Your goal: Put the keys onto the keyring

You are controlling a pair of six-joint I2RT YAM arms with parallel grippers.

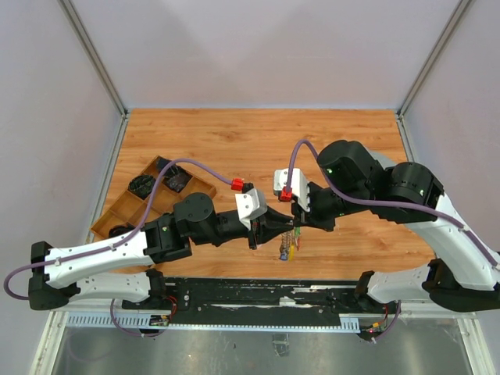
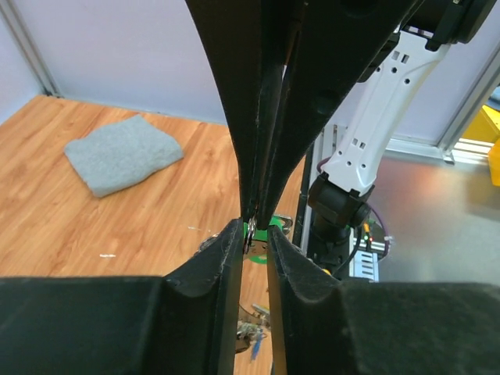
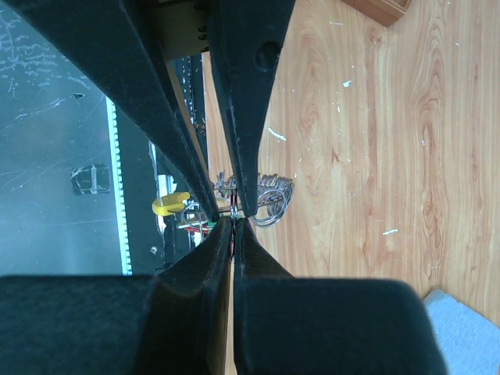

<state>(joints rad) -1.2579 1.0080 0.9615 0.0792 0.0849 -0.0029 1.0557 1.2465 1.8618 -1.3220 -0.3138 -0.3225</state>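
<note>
Both grippers meet above the table's front middle. In the top view my left gripper [image 1: 275, 227] and right gripper [image 1: 294, 222] are tip to tip, and the keyring's keys [image 1: 291, 247] with red, yellow and green heads hang below them. In the left wrist view the thin silver keyring [image 2: 250, 234] sits against my left finger at the tips, and a green key head [image 2: 275, 233] shows behind it. My left gripper [image 2: 255, 238] has a narrow gap. My right gripper [image 3: 234, 225] is pressed shut on the ring's edge with a red sliver between its fingers. A yellow key head [image 3: 169, 205] and silver loops [image 3: 270, 200] hang beside it.
A wooden compartment tray [image 1: 150, 197] with dark parts stands at the left of the table. A grey folded cloth [image 2: 121, 154] lies on the wood, and its corner also shows in the right wrist view [image 3: 469, 332]. The black rail [image 1: 258, 297] runs along the near edge.
</note>
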